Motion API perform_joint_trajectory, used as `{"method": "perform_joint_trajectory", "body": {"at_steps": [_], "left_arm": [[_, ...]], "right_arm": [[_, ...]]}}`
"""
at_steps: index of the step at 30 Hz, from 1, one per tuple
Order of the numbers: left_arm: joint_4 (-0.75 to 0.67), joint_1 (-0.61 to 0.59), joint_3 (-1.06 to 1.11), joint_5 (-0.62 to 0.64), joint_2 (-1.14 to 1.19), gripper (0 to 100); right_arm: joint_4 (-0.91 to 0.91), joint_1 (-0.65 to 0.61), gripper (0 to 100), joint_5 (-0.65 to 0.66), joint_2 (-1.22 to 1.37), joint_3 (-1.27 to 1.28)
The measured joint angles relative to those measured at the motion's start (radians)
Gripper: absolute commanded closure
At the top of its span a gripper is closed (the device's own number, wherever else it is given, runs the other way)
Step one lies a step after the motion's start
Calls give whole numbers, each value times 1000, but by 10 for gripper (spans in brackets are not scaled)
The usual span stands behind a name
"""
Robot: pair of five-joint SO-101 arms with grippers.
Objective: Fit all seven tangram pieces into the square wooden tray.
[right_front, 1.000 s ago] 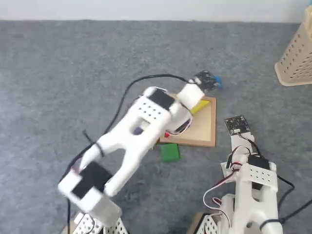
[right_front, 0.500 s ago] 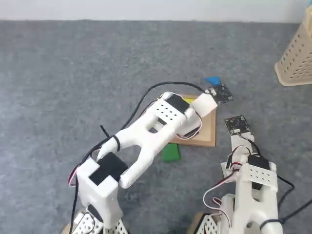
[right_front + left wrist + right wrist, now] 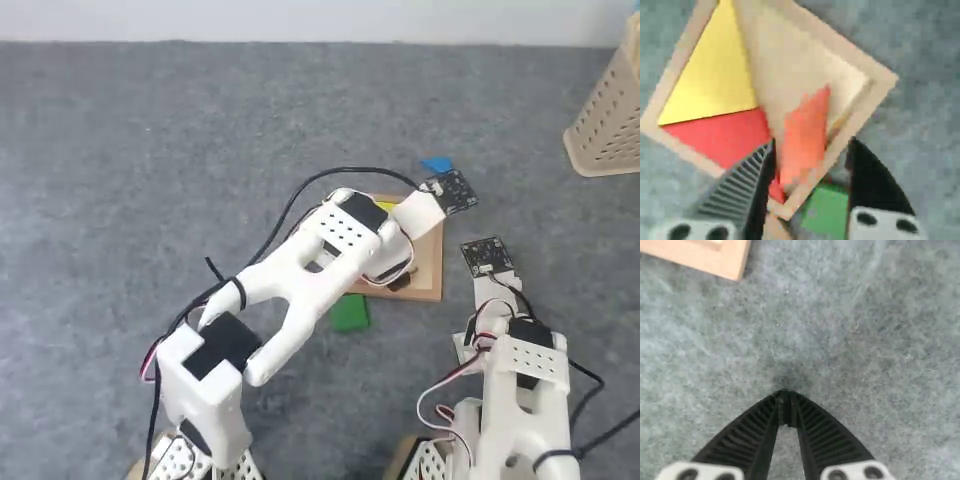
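The left tool (image 3: 811,145) hangs over the near corner of the square wooden tray (image 3: 884,80) with its jaws spread. Between them lies the orange piece (image 3: 805,132). It sits close against the ribbed jaw and clear of the smooth black one. Its long axis runs straight out from the tool's palm, roughly in line with the jaws rather than across them. The near end of the piece seems to ride over the tray's rim and the edge of the red piece (image 3: 725,137), though blur makes this hard to tell. The far end reaches into the bare part of the recess.

Beyond the red piece lies the yellow triangle (image 3: 715,75), which is flat in the tray. On the palm side, outside the rim, the green piece (image 3: 822,212) rests on the grey worktop.

Seating the orange piece likely means nudging it farther from the tool, off the rim and into the open recess.

The right tool (image 3: 784,407) is pressed together over bare worktop, well away from the tray, so the left arm is the nearer one.
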Motion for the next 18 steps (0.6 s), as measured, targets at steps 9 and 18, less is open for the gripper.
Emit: {"method": "perform_joint_trajectory", "body": {"at_steps": [9, 18], "left_arm": [[8, -60, -20, 14, -21, 775], [55, -279, 170, 137, -620, 775]], "right_arm": [[0, 0, 993, 0, 0, 0], [0, 0, 993, 0, 0, 0]]}}
